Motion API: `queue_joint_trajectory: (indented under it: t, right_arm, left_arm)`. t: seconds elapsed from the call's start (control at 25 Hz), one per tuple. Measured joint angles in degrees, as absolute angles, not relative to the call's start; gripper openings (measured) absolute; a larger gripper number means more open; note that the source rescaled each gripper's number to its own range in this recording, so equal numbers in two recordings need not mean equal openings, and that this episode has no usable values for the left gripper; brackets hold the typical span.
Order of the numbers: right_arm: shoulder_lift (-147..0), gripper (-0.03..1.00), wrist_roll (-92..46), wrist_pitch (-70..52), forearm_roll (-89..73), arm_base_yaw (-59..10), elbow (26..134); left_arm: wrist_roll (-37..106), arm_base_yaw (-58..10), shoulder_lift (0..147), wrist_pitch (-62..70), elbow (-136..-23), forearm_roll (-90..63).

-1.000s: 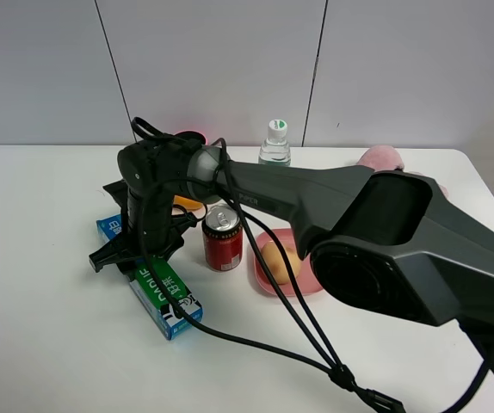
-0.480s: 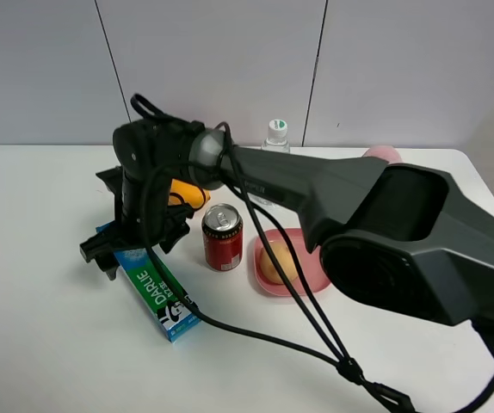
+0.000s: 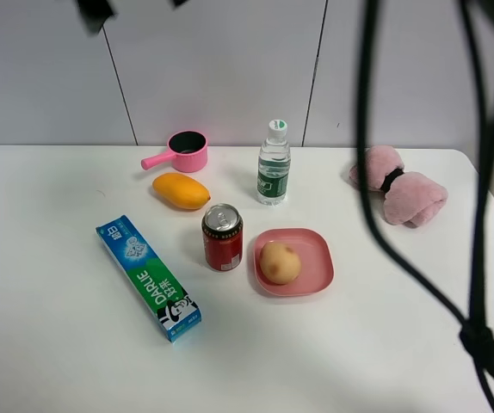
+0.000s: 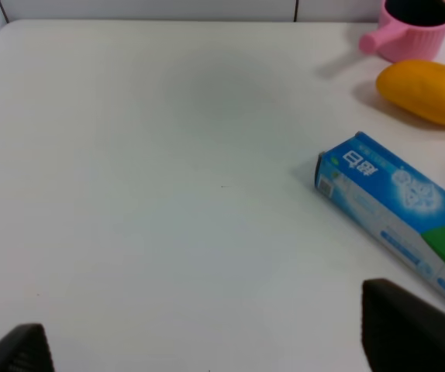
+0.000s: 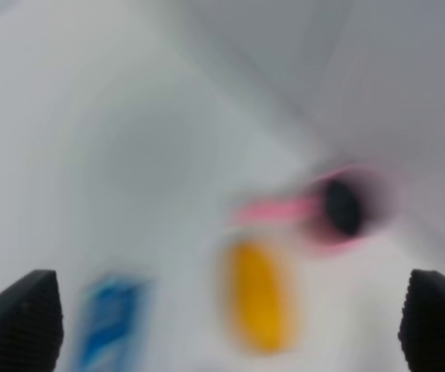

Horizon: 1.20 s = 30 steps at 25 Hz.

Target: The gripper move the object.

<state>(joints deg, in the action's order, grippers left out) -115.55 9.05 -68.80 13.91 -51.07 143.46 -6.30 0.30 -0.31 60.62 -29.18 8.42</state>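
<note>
The toothpaste box (image 3: 148, 277) lies flat and slantwise on the white table (image 3: 49, 344), just left of the red can (image 3: 222, 237) and apart from it, with nothing touching it. The high view alone shows the whole layout. A mango (image 3: 181, 190) and a pink pot (image 3: 181, 151) sit behind the box. A water bottle (image 3: 274, 163) stands behind the can, a pink plate (image 3: 316, 275) holding a round yellowish item lies right of the can, and a pink plush piece (image 3: 399, 191) lies far right. Black cables (image 3: 366, 172) hang across this view.

The left wrist view shows what the high view lacks. The left gripper (image 4: 207, 349) has its dark fingertips (image 4: 412, 329) set wide apart, nothing between them, above bare table near the box's blue end (image 4: 385, 213).

The right wrist view is badly blurred. Even so, the right gripper (image 5: 226, 325) has its jaws spread wide and empty, high above smears of the blue box (image 5: 106, 325), mango (image 5: 257, 294) and pot (image 5: 339, 205).
</note>
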Motion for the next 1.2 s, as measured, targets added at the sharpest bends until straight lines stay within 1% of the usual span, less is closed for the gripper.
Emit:
queue_joint_trajectory:
  t: [0.08, 0.2, 0.44, 0.52, 0.68, 0.8, 1.08, 1.2]
  right_arm:
    - [-111.72, 0.7, 9.43, -69.21, 19.0, -47.89, 143.83]
    - [-106.43, 0.7, 9.1, -69.62, 22.47, -42.38, 143.85]
    - [-96.47, 0.7, 4.16, -69.79, 22.22, -32.3, 143.96]
    - [-92.72, 0.7, 2.4, -69.84, 20.74, -30.93, 144.04]
    - [-85.04, 0.7, -0.45, -69.84, 16.01, -30.86, 141.98]
    - [-78.2, 0.7, -2.8, -69.84, 15.83, -31.49, 134.72]
    - [-61.73, 0.7, -5.79, -69.9, 22.09, -31.57, 110.12]
    - [-55.0, 0.7, -4.52, -69.85, 22.83, -29.37, 101.85]
  left_arm:
    - [-6.3, 0.3, -0.31, 60.62, -29.18, 8.42]
    - [-6.3, 0.3, -0.31, 60.62, -29.18, 8.42]
    - [-6.3, 0.3, -0.31, 60.62, -29.18, 8.42]
    - [-6.3, 0.3, -0.31, 60.62, -29.18, 8.42]
    - [-6.3, 0.3, -0.31, 60.62, -29.18, 8.42]
    - [-6.3, 0.3, -0.31, 60.62, -29.18, 8.42]
    - [-6.3, 0.3, -0.31, 60.62, -29.18, 8.42]
    - [-6.3, 0.3, -0.31, 60.62, -29.18, 8.42]
